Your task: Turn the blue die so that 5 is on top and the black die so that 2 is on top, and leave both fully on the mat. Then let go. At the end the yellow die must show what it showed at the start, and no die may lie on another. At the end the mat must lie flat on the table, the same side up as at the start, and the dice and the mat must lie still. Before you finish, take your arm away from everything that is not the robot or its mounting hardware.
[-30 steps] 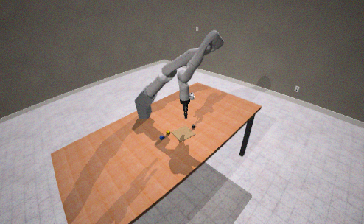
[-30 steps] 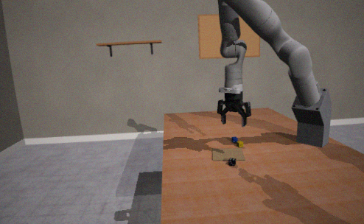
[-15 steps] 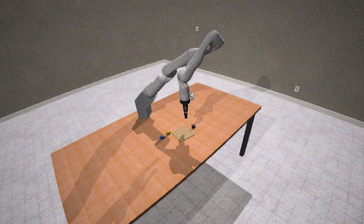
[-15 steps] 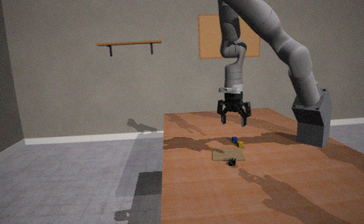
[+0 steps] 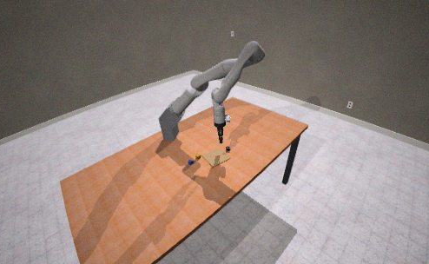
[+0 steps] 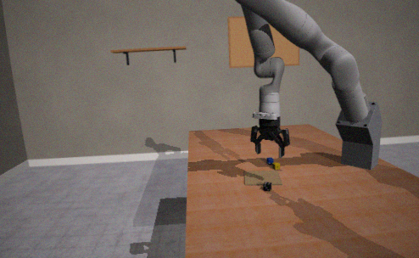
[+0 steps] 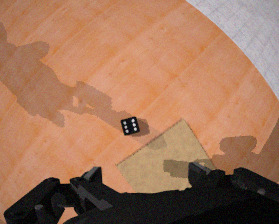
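Observation:
A small tan mat [image 5: 215, 157] lies flat on the orange table; it also shows in the exterior view [image 6: 263, 177] and the wrist view [image 7: 164, 160]. The black die [image 5: 228, 148] sits on the table just off the mat's corner, also in the exterior view [image 6: 267, 186] and the wrist view [image 7: 130, 125]. The blue die [image 5: 190, 161] [image 6: 270, 160] and the yellow die [image 5: 198, 156] [image 6: 276, 165] lie on the table off the mat's other side, close together. My gripper [image 6: 270, 148] hangs open and empty well above the mat, fingers pointing down [image 5: 221, 140].
The arm's grey base [image 5: 169, 123] stands on the table beyond the dice. The table's edge [image 6: 187, 191] runs near the mat on one side. A wall shelf [image 6: 148, 50] hangs far behind.

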`<state>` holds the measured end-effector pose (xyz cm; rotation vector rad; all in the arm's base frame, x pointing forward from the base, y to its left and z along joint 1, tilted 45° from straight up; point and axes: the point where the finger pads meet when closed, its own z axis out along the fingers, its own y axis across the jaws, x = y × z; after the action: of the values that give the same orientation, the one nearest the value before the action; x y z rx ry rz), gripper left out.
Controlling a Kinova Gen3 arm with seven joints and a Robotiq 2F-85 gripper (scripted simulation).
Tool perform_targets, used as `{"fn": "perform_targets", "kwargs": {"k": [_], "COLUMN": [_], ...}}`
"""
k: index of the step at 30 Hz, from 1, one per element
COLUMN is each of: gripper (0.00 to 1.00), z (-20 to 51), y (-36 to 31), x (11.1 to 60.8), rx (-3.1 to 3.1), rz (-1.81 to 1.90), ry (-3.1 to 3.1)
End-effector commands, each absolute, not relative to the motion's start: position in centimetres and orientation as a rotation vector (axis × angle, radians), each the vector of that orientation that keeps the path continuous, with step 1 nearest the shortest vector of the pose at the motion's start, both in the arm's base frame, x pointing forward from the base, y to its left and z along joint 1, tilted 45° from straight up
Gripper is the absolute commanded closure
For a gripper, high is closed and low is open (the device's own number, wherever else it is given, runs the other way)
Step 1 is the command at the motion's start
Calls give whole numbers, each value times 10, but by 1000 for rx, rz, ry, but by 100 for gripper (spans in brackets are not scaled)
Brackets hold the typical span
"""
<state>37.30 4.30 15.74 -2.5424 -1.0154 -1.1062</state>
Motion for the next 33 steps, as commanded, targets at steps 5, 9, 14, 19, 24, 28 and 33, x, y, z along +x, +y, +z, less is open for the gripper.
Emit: {"fn": "perform_targets", "kwargs": {"k": [5, 9, 14, 19, 24, 28, 33], "gripper": [0, 0, 0, 0, 0, 0, 0], "z": [144, 141, 133, 126, 119, 112, 106], "y": [42, 44, 48, 52, 56, 60, 64], "x": [361, 364, 369, 373, 377, 380, 384], "rx": [-2563, -2562, -2562, -2563, -2565, -2566, -2568], "rz": [-1064, -1066, -1063, -1061, -1060, -1060, -1062], "ry": [-985, -985, -986, -988, -989, -990, -990]}}
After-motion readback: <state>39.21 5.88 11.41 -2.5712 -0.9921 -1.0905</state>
